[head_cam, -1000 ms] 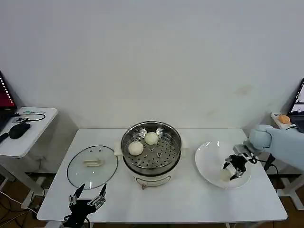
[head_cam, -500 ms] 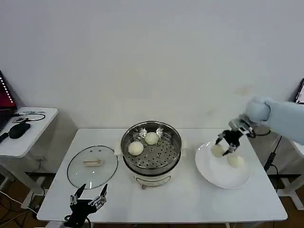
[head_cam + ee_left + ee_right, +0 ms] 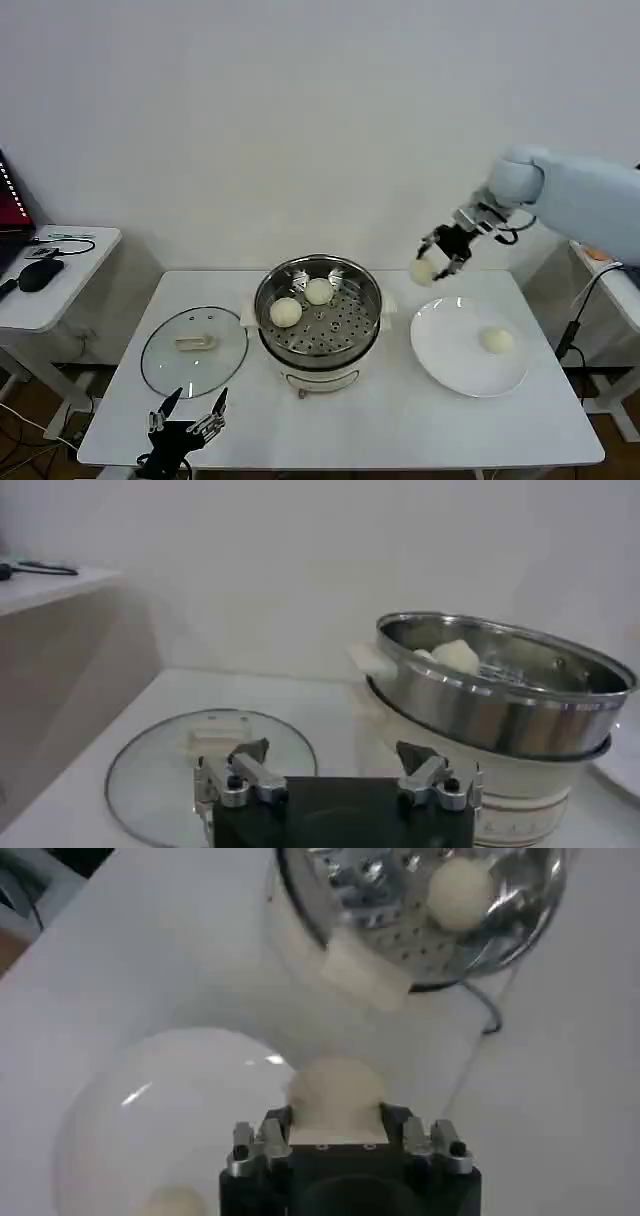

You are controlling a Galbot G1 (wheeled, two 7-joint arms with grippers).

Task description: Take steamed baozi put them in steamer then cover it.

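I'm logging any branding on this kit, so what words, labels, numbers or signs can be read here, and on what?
None can be read.
The steamer and its white base show no legible marking.
The glass lid, the white plate and the table are plain.
The screen at the far left edge is too small to read.
The right gripper, holding a bun, bears no readable text.

Right tool (image 3: 437,262), baozi (image 3: 423,271) now aloft
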